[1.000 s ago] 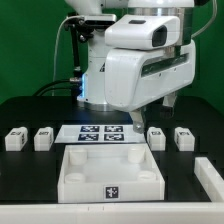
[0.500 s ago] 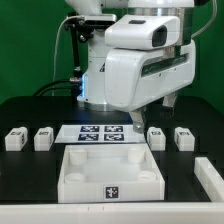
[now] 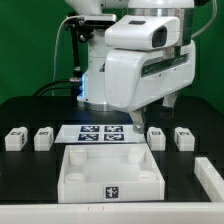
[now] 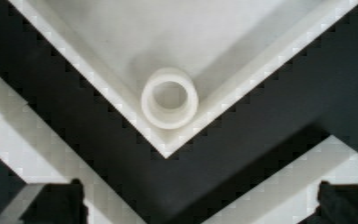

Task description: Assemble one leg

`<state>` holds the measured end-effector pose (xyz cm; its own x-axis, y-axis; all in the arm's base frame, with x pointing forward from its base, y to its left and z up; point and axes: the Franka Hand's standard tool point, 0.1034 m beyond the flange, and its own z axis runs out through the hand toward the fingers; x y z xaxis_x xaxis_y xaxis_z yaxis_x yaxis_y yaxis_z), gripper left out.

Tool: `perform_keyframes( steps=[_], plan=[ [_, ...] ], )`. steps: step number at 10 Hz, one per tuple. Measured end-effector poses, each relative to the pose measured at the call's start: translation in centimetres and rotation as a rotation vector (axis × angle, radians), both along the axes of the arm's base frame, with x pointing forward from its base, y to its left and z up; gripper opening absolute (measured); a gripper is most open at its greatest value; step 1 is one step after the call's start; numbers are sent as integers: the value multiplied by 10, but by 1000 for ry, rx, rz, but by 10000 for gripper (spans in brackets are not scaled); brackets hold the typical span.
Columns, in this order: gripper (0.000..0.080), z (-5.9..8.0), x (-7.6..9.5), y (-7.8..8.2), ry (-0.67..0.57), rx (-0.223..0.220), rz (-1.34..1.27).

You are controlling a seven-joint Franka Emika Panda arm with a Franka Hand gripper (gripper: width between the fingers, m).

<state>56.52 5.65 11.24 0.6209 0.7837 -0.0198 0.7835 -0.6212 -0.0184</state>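
Four small white legs lie on the black table in the exterior view: two at its left [image 3: 15, 139] [image 3: 43, 138] and two at its right [image 3: 156, 137] [image 3: 183, 137]. My gripper [image 3: 150, 113] hangs above the front right corner of the large white tray-like piece [image 3: 70, 176]. In the wrist view the gripper [image 4: 194, 207] is open and empty. Its dark fingertips [image 4: 44, 205] stand wide apart at the picture's edge. A corner of the tray-like piece [image 4: 87, 60] with a round socket [image 4: 171, 98] lies below it. No leg shows in the wrist view.
The marker board [image 3: 100, 133] lies flat between the two pairs of legs, behind the tray-like piece. Another white piece [image 3: 211, 181] sits at the exterior view's right edge. The robot's bulky white body fills the space above.
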Motion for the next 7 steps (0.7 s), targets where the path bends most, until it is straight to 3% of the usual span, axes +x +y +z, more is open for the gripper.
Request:
perform_keyframes(
  steps=[3, 4, 6, 7],
  plan=[
    [650, -2, -2, 0, -1, 2, 40],
    [650, -8, -17, -4, -22, 6, 167],
    [650, -24, -73, -21, -20, 10, 449],
    [650, -34, -92, -32, -31, 13, 594]
  ],
)
